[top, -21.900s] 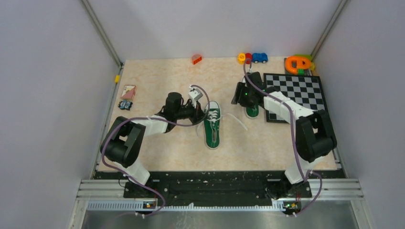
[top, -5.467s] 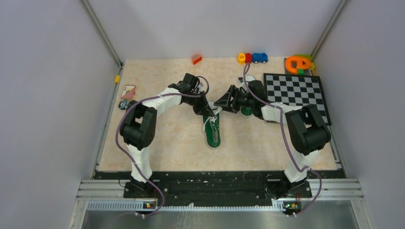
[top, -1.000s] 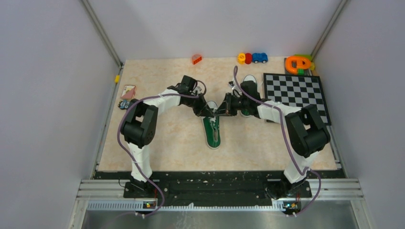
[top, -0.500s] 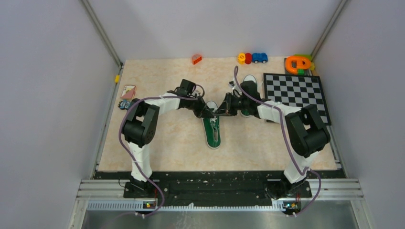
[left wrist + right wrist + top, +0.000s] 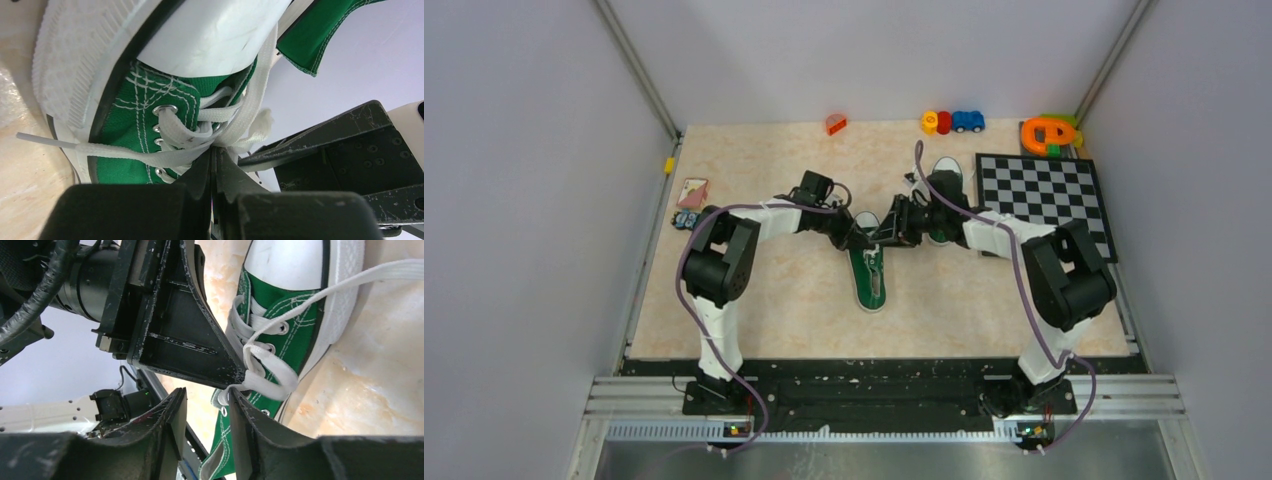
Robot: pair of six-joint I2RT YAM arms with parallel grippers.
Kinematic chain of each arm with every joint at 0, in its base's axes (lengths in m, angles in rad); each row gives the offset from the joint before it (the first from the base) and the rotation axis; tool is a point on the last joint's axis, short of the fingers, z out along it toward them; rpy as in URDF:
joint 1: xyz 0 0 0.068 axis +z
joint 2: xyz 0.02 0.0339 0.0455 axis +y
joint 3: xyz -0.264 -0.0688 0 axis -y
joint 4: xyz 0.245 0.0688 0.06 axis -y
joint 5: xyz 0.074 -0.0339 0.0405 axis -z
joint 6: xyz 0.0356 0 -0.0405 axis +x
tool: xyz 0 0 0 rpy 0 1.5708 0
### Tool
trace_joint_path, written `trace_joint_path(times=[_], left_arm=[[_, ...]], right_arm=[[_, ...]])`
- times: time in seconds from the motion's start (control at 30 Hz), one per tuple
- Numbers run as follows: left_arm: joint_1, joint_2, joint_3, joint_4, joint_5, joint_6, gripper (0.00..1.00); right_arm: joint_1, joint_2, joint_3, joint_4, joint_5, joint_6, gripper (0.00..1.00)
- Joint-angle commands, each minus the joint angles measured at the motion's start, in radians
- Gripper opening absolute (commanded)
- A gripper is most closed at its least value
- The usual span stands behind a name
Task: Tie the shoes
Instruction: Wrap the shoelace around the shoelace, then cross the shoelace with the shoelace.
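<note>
One green shoe [image 5: 871, 282] lies mid-table with its white toe cap toward the back. The other shoe [image 5: 946, 172] lies behind the right arm, partly hidden. Both grippers meet over the near shoe's laces. My left gripper [image 5: 861, 240] is shut on a white lace [image 5: 150, 155] at the eyelets of the shoe [image 5: 125, 130], its tips [image 5: 216, 150] pressed together. My right gripper [image 5: 880, 236] is open [image 5: 206, 392]. A lace loop [image 5: 267, 371] rests against the tip of one finger. The left gripper's finger [image 5: 180, 335] lies just beyond it.
A chessboard [image 5: 1044, 195] lies at the right, beside the right arm. A toy car, an orange toy [image 5: 1046, 133] and a red block [image 5: 835, 124] line the back edge. Cards [image 5: 692, 192] lie at the left.
The left arm's wrist has dropped slightly nearer the table. Both grippers stay together over the shoe's laces. The shoe has not moved.
</note>
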State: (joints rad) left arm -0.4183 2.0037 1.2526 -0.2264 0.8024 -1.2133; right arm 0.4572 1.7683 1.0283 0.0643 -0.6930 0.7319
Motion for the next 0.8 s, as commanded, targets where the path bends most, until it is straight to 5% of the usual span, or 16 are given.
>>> trace_joint_path(times=[0.0,0.23,0.47,0.77], left_arm=[[-0.01,0.002,0.002,0.057,0.053,-0.02,0.0],[-0.01,0.01,0.004,0.056,0.055,-0.016,0.0],[-0.01,0.015,0.006,0.047,0.054,-0.008,0.0],[-0.008,0.02,0.018,0.012,0.052,0.009,0.0]], right_arm=[[-0.009,-0.063,0.003,-0.05,0.064,-0.027,0.41],[-0.018,-0.073,-0.023,-0.059,0.072,-0.022,0.42],[-0.038,-0.103,-0.045,-0.061,0.095,-0.025,0.57],[-0.061,-0.215,-0.16,-0.016,0.13,-0.097,0.41]])
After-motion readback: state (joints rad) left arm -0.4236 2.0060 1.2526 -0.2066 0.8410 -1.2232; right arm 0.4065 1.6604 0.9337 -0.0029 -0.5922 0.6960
